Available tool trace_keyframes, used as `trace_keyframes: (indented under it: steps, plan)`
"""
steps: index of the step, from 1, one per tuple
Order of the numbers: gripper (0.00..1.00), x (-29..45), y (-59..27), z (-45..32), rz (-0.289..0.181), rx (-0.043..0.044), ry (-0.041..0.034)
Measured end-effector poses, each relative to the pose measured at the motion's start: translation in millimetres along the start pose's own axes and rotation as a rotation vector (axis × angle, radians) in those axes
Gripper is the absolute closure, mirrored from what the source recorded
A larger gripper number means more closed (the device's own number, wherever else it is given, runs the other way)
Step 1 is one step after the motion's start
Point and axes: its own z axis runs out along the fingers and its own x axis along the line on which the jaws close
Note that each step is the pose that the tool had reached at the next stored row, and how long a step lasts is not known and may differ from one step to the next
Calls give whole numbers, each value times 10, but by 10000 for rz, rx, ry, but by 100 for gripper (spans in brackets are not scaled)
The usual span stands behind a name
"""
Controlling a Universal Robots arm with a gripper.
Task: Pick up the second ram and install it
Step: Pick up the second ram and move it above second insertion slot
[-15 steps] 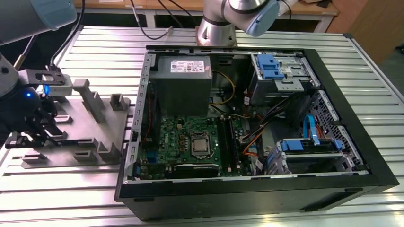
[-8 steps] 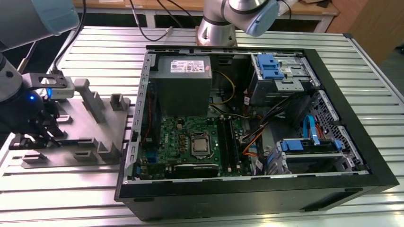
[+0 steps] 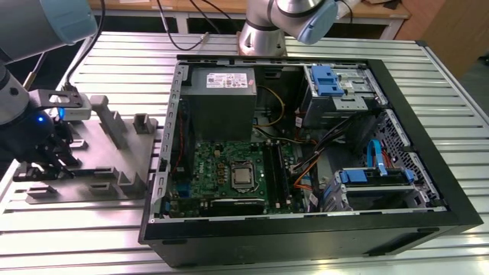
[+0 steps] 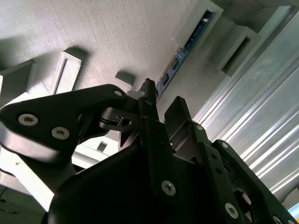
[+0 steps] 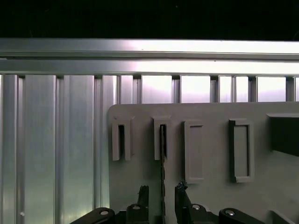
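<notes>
Far at the exterior view's left, black gripper (image 3: pixel 50 160) above grey plastic tray (image 3: pixel 99 154). Fingers (image 5: pixel 142 196) spread, flanking long dark blue second ram (image 5: pixel 162 154).

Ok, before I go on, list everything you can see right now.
table: one, silver, slatted, under everything
computer case: one, black, open, on the table
motherboard: one, green, inside the case
power supply: one, grey, inside the case
tray: one, grey, on the table, exterior view's left of the case
second ram: one, dark blue, on edge in the tray's slots
arm: one, grey and blue, reaching over the tray
pincer: one, black, open, straddling the second ram
</notes>
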Motion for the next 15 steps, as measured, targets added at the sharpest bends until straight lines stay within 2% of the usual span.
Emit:
trace_keyframes:
  steps: [3, 5, 7, 8, 15]
  plan:
    - [64, 0, 0, 3, -1, 1, -1]
    - [72, 0, 0, 5, 0, 1, -1]
    - [72, 0, 0, 6, 0, 1, -1]
    - [79, 0, 0, 7, 0, 1, -1]
    - [79, 0, 0, 20, 0, 1, -1]
